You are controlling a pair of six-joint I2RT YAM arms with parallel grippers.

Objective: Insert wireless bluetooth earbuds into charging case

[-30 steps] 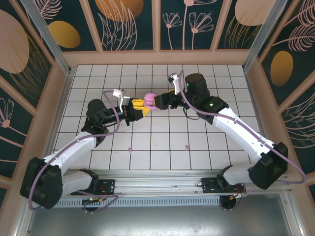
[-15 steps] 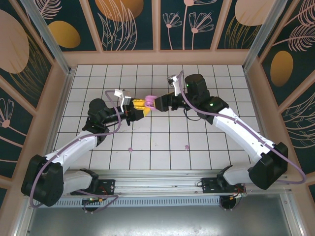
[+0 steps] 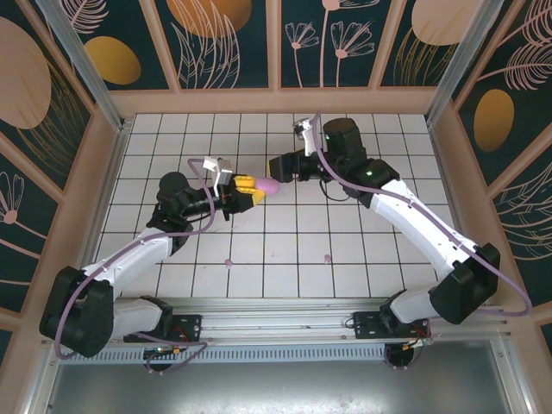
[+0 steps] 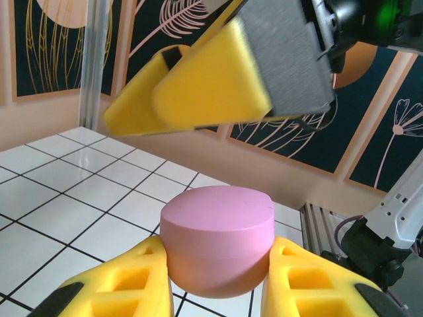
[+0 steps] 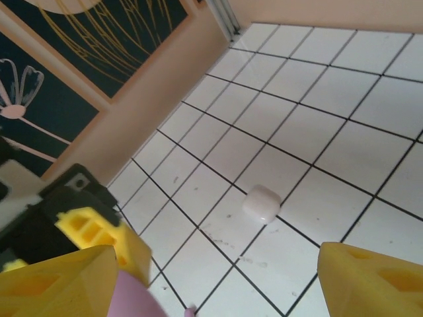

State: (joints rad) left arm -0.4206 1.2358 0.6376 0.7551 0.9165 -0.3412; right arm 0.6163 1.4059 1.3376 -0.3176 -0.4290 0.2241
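White tiled table (image 3: 285, 250), floral walls (image 3: 328, 43); left hand (image 3: 257, 185) grips pink case (image 3: 268, 185), right hand (image 3: 275, 166) wide.

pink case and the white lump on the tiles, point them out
pink case (image 4: 218, 249), left wrist view, middle of its front wall
white lump (image 5: 262, 203), right wrist view, its top face

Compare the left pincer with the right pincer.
The left pincer is shut on the pink case; the right pincer is open and holds nothing. The left pincer points rightward over the table, while the right pincer points leftward, facing it. Both have yellow fingers.
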